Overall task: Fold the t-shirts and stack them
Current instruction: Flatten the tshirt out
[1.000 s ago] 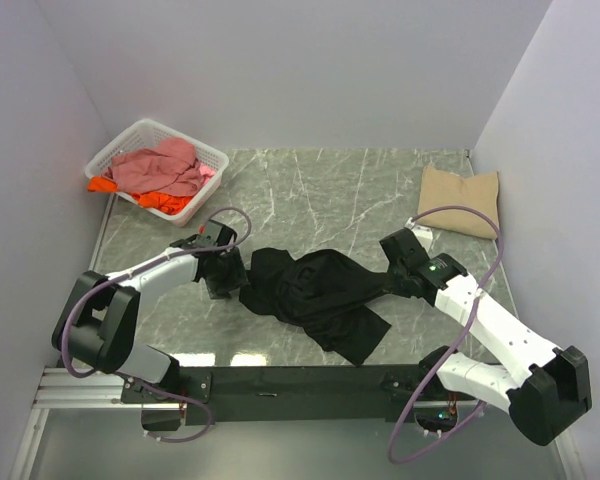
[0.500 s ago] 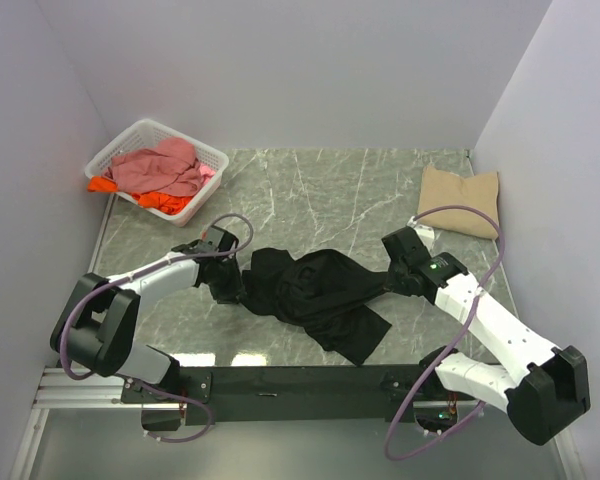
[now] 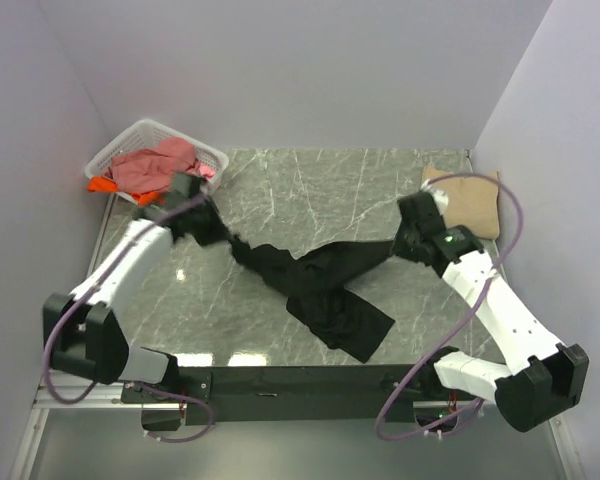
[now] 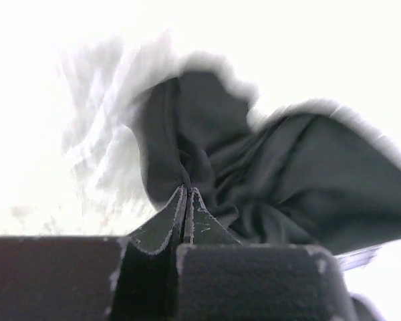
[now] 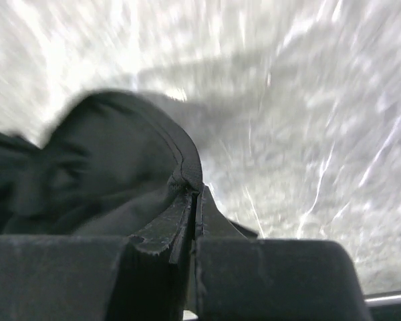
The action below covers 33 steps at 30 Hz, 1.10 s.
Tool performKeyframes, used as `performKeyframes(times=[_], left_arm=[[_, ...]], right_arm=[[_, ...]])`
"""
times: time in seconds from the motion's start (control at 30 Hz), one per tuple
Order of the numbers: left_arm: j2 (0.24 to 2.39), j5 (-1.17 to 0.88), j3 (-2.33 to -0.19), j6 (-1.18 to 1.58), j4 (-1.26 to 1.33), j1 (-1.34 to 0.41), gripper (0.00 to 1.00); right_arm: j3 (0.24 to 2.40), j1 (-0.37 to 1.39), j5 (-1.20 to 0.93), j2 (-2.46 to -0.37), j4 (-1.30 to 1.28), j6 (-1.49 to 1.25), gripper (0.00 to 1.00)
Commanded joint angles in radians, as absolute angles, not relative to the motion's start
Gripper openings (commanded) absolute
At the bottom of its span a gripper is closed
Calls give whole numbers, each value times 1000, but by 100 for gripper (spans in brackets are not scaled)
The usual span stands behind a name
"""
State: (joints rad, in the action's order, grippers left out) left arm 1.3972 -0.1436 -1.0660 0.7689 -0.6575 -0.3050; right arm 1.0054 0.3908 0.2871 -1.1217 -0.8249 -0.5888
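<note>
Black t-shirt (image 3: 325, 282): soft, limp, light, stretched mid-tabletop (image 3: 320, 190). Left fingers (image 4: 157, 231) and right fingers (image 5: 164, 231) clenched on opposite ends; hems judged best holds.

left tool (image 4: 186, 192) is pinched tight on a bunched fold of the black t-shirt (image 4: 287, 180), the rest spreading off toward 2 o'clock, pretty blurry
</note>
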Motion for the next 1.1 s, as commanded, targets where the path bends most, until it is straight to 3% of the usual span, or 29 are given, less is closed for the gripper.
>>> performKeyframes(times=[0.0,0.27,0.7,1.07], left_arm=[[1278,-156,-1289,707,-761,-146,1],[1259,-163,-1639,678,-903,-6,0],[1242,-130,-1879,652,-939,-2,0],[1486,-163,-2182,634,-884,-2,1]], right_arm=[[1187,331,307,-1129,-841,-516,0],[1520,272,324,-1178,-948,-440,0],[1702,271,230,-1106,-986,-374,0],[2057,239,276,-1415,-996,-276,0]])
